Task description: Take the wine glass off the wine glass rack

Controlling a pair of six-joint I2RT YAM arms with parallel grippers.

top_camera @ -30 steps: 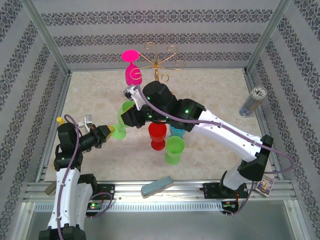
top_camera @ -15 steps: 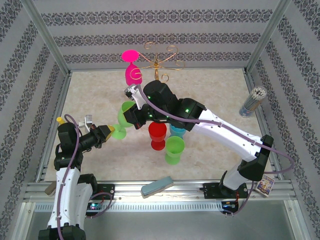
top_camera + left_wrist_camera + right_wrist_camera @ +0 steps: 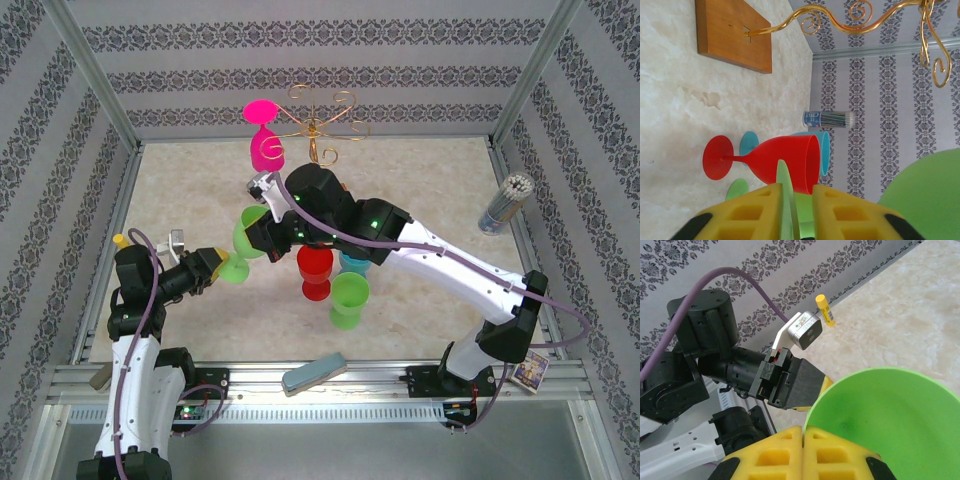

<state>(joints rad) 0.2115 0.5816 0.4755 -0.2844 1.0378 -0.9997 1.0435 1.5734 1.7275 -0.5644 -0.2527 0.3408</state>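
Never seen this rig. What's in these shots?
Two robot arms bolted at the near edge of a table, each with a two-finger gripper. One picture is from a camera overhead; the other two from wrist cameras, where the yellow blocks are fingers. At the back, a gold wire wine glass rack with a pink glass hanging on it. Three more glasses stand on the table. The right gripper is shut on the rim of a green glass, in the air; the left gripper straddles its foot.

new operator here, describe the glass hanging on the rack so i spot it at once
Find the gold wire rack at the far edge of the table. From its left arm the pink wine glass hangs upside down; it is the only pink one.
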